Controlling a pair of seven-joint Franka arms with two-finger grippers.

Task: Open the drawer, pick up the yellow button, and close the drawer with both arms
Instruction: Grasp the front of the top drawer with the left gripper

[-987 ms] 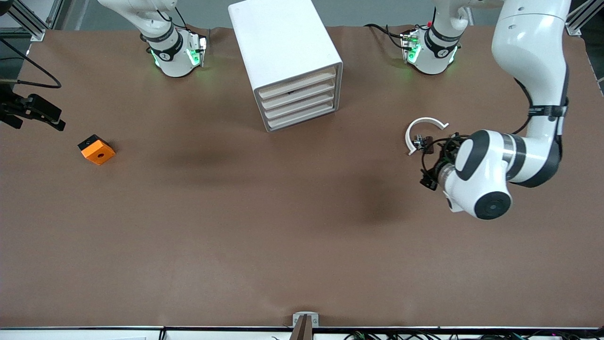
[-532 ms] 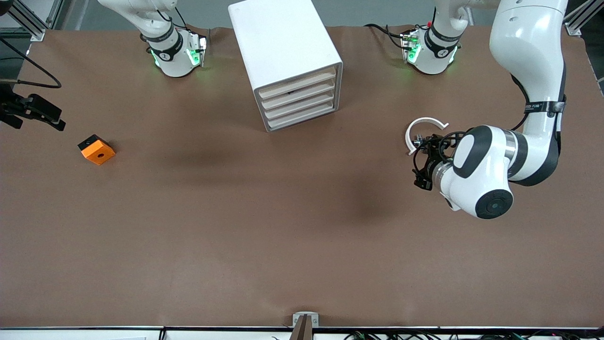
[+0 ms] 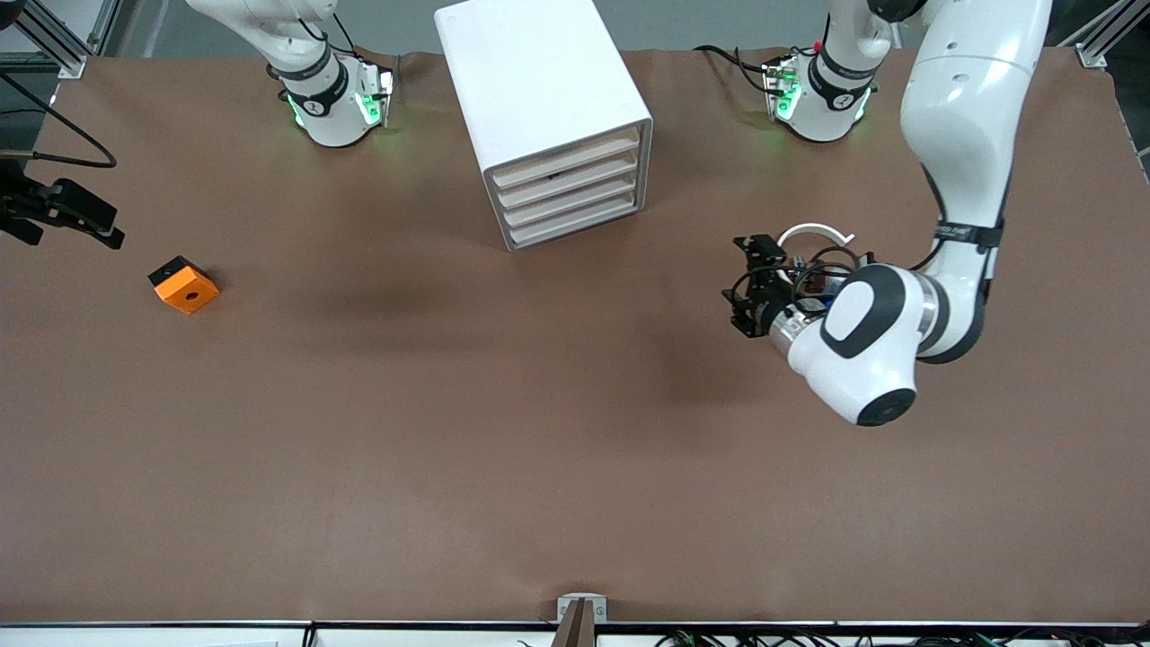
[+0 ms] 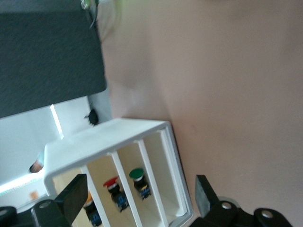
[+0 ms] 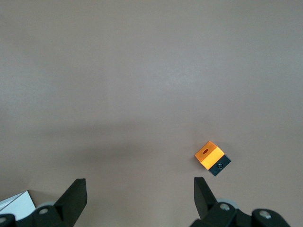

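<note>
The right gripper [image 5: 139,189] hangs over the edge of the tabletop [image 3: 449,431] at the right arm's end, where that arm waits. Its jaws stand wide apart with nothing between them. Its wrist view looks down on bare brown surface and the orange block [image 3: 183,284]. That block lies on the tabletop close to the same edge, tilted, with a black side and a hole in its orange face.

The white drawer cabinet [image 3: 548,117] stands in the middle of the edge where the arm bases are. Its four drawer fronts are turned toward the front camera and slightly toward the left arm's end. All four fronts sit flush in the front view.

The left wrist view looks into the cabinet's slots. The button [image 4: 89,199] shows there with its orange cap partly hidden by a black finger [image 4: 71,198], so I cannot tell its slot for sure. A red-capped button [image 4: 112,185] and a green-capped button [image 4: 137,176] stand in the next two slots.

The left gripper [image 3: 746,286] hovers over the tabletop between the cabinet and the white curved piece [image 3: 813,232]. Its jaws are spread wide and empty.
</note>
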